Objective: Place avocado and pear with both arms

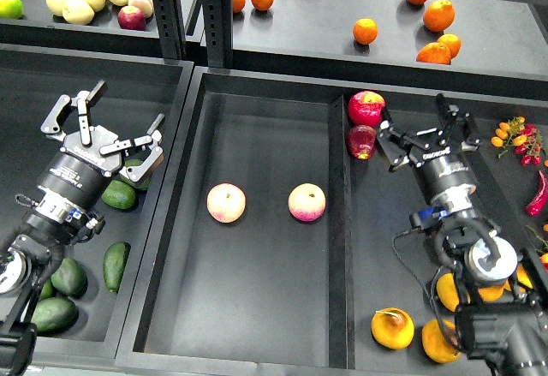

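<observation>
Dark green avocado (116, 265) and orange pear (392, 327) lie ungrasped; left hand (110, 130) open, right hand (425, 133) seemingly open, both empty.

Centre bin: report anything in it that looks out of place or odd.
Nothing stands out. The centre bin holds only two pink-and-cream fruits, lying apart on its floor, whole and unspilled. Neither the left gripper nor the right gripper reaches into it.

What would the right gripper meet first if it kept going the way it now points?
Judging from this one view, the right gripper points up and slightly left, toward the back edge of the right bin. Depth is unclear, so its open fingers might pass above it.
</observation>
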